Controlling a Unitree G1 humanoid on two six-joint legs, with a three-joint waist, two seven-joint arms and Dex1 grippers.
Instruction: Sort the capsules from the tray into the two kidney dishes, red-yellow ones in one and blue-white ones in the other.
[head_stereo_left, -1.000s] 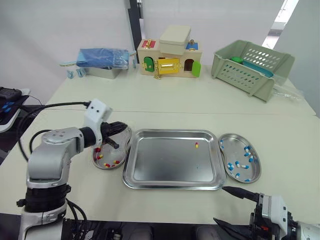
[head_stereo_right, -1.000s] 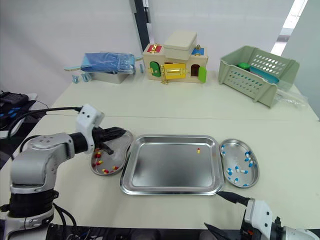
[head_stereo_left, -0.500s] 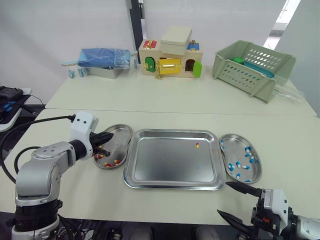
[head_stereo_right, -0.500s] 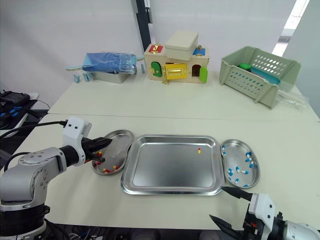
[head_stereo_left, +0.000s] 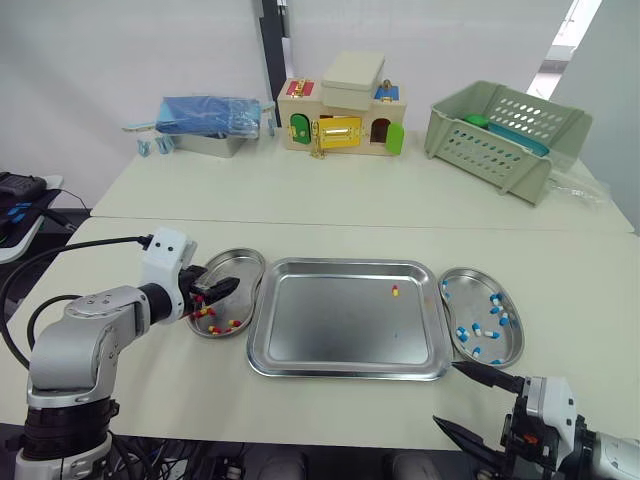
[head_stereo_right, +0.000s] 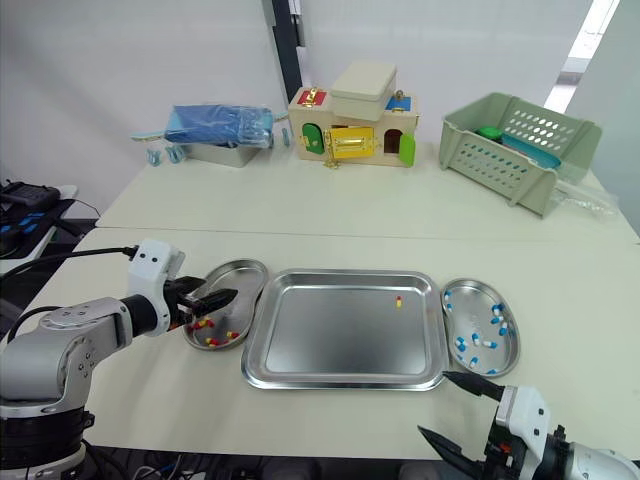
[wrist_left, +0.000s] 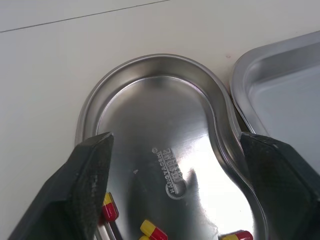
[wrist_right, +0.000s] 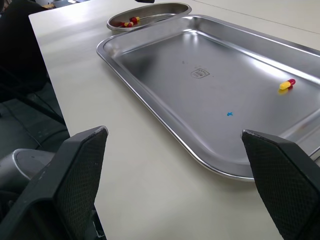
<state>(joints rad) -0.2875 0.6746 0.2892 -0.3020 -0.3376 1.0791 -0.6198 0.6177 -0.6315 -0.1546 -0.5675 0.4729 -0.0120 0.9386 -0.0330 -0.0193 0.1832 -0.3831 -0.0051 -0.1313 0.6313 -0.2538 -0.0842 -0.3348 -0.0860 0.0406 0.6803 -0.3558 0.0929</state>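
The steel tray lies in the middle of the table and holds one red-yellow capsule near its far right corner. The left kidney dish holds several red-yellow capsules. My left gripper hovers open over the near part of this dish, with nothing between its fingers. The right kidney dish holds several blue-white capsules. My right gripper is open near the table's front edge, below the tray's right corner, and its wrist view looks across the tray.
At the back stand a metal box with a blue bag, a wooden toy house and a green basket. A black cable loops at the left. A tiny blue speck lies on the tray.
My left gripper's fingers have parted over the left dish after the arm drew back to the left. The right gripper has stayed open in place.
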